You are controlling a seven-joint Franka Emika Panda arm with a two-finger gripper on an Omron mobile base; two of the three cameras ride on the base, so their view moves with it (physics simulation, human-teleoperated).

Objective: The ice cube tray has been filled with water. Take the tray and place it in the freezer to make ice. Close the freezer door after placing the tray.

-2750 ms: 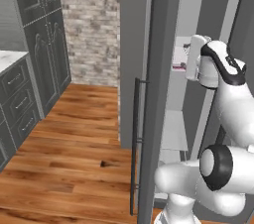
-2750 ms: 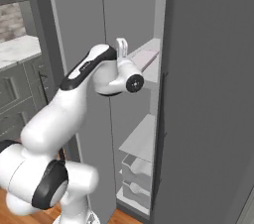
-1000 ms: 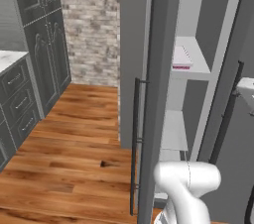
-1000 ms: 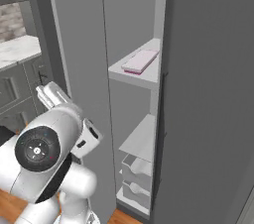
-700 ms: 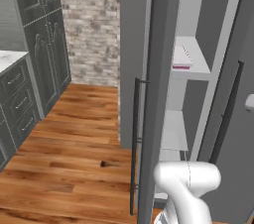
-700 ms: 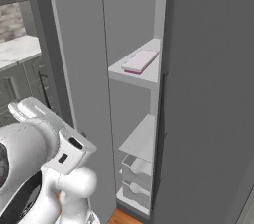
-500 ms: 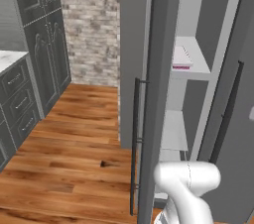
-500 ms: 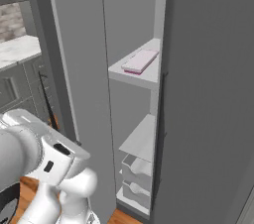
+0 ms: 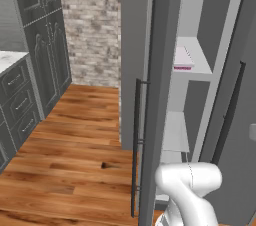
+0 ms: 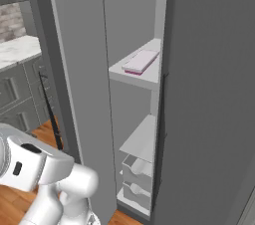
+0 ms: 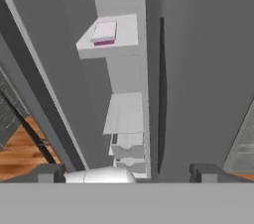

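So the ice cube tray [image 9: 182, 59] is already lying flat on the upper shelf [image 10: 142, 75] inside the freezer [image 10: 209, 94], with its long side running front to back into the compartment. Nothing is touching it. That half of the job looks done to me, which leaves only shutting the door.

From the hand view, the claw [image 11: 127, 172] is spread wide with nothing between its two dark tips, one at each lower corner of the picture. It's looking into the open compartment from above and further back, so the tray [image 11: 104, 32] sits high in the view and far from it, a bit to the left of centre, well apart from the tips.

What matters now is the freezer door [image 10: 82, 94]. It's swung open and stands on the left of the opening, with its pale inner face turned toward the shelves and its long dark bar handle [image 9: 136, 145] on the outer side, facing the wooden floor [image 9: 65, 160]. So from the claw, the door is off to the left and near, and its outer face is on the far side of the slab from where the claw points. My guess is the arm has to come around the door's free edge to push it right, toward the opening.
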